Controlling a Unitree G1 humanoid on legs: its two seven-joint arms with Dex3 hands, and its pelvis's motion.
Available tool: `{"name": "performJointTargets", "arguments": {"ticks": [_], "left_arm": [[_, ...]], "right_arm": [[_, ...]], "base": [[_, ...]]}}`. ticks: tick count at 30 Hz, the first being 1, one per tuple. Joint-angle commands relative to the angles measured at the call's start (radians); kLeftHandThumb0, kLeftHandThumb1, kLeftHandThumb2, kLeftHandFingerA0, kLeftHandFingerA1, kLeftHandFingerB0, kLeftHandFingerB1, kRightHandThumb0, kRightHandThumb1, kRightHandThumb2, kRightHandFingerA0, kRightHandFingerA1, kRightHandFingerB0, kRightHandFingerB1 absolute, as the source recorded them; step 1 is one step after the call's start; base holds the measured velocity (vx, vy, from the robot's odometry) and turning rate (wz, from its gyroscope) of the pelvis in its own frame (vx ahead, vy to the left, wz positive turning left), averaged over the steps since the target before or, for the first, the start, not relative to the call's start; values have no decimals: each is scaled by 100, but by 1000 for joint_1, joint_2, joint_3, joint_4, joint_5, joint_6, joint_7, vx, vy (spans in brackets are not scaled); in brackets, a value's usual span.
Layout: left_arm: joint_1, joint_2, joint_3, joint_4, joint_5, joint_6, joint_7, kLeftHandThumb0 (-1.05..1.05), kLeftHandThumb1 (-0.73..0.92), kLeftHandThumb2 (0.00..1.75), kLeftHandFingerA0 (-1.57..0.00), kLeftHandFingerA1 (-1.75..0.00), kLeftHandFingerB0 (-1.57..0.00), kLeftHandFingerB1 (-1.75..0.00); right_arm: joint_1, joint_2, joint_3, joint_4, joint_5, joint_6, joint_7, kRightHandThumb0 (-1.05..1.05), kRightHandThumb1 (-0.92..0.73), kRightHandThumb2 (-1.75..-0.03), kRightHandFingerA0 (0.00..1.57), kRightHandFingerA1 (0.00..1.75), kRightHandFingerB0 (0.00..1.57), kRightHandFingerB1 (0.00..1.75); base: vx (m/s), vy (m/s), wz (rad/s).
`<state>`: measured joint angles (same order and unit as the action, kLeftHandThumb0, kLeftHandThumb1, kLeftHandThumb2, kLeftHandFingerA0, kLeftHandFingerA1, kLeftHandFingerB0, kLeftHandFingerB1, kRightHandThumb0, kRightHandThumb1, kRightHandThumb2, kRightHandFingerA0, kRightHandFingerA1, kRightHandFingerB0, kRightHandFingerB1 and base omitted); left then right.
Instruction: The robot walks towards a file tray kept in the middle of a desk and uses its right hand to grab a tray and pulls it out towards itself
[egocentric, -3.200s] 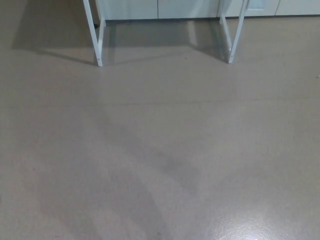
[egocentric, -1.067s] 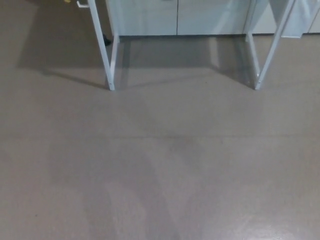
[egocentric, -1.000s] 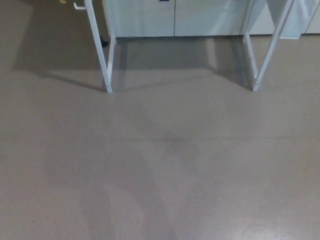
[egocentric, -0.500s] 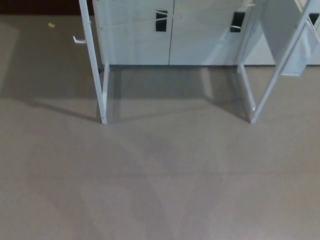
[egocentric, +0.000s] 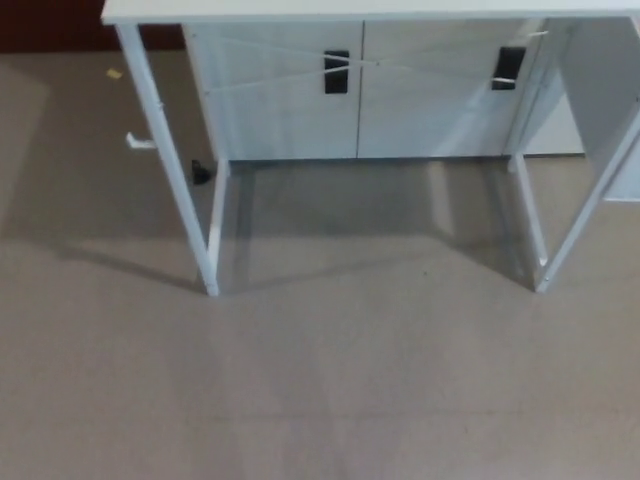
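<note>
Across the top edge runs the front lip of a white flat-topped bench (egocentric: 300, 10) on thin white metal legs (egocentric: 170, 170). Behind them stand pale cabinet doors with black handles (egocentric: 337, 72). Grey floor (egocentric: 320, 390) fills the rest. Neither hand shows, nor any file tray.

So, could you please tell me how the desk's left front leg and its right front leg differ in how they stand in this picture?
The left front leg slants down towards picture right, while the right front leg slants down towards picture left. The left front leg shows all the way up to the desk top; the right front leg is cut off by the picture's right edge. Both are thin, white and end on the grey floor.
</note>
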<state>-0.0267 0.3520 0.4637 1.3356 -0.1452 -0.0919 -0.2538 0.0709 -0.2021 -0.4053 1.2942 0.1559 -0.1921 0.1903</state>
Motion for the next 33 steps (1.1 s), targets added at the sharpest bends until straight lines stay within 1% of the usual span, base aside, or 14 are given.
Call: {"name": "performJointTargets", "arguments": {"ticks": [1,5,6,9,10,11,12,18,22,24,26,27,30,33], "left_arm": [[-2,15,22,-4,-36,31,-51,-19,21,94,-31,-58,-14,-51],[2,16,18,-3,-31,29,-59,-19,21,94,-31,-58,-13,-50],[3,17,8,-5,-23,24,-63,-18,23,96,-27,-56,-13,-51],[1,13,6,-5,-24,23,-54,-16,22,95,-21,-54,-15,-51],[3,12,-6,-5,-12,15,-47,-17,22,95,-21,-54,-15,-51],[2,11,-8,-5,-12,15,-37,-16,22,95,-23,-54,-17,-51],[4,9,-8,-5,-14,15,-34,-16,22,95,-23,-55,-18,-52],[4,4,-36,-6,-2,-3,-25,-19,22,95,-19,-53,-18,-52],[4,0,-48,-6,-4,-1,-4,-19,23,95,-21,-54,-18,-52],[3,-2,-49,-7,-8,-3,-2,-20,22,95,-22,-54,-18,-52],[2,-5,-48,-9,-12,-6,-1,-20,22,95,-23,-55,-19,-52],[4,-6,-53,-9,-6,-11,1,-24,22,95,-22,-54,-19,-52],[5,-10,-57,-12,-8,-16,3,-21,24,97,-21,-54,-18,-52],[1,-13,-55,-13,-13,-9,14,-17,23,97,-23,-55,-19,-52]], "right_arm": [[3,-3,-15,10,25,26,10,-30,-53,-56,51,43,34,35],[4,-1,-21,8,31,27,15,-29,-53,-56,52,44,34,35],[2,1,-20,6,29,27,9,-30,-53,-55,52,44,35,36],[-6,-1,-23,7,30,41,1,-30,-52,-55,52,42,36,35],[-5,0,-25,9,32,36,7,-38,-44,-66,49,50,33,42],[-5,2,-29,7,36,37,11,-37,-44,-66,48,50,33,42],[-4,1,-29,6,36,36,17,-30,-52,-55,51,43,35,35],[-8,2,-34,6,38,39,21,-29,-53,-55,46,41,33,35],[-1,2,-28,8,28,39,16,-31,-51,-55,53,43,36,35],[0,4,-36,6,37,38,25,-31,-51,-55,50,43,33,35],[1,5,-36,3,37,38,27,-31,-51,-55,49,42,34,35],[2,5,-37,3,38,39,25,-30,-51,-55,50,43,36,36],[2,8,-35,1,36,41,18,-30,-52,-55,50,43,37,36],[2,8,-29,4,32,41,13,-30,-52,-55,50,42,37,36]], "base": [[529,182,-28],[465,200,-35],[419,169,-3],[309,128,5],[267,69,8],[253,72,6],[249,21,7],[260,-79,13],[227,-141,29],[160,-91,-4],[98,-63,-11],[93,-53,-9],[97,-38,-12],[219,231,-6]]}}
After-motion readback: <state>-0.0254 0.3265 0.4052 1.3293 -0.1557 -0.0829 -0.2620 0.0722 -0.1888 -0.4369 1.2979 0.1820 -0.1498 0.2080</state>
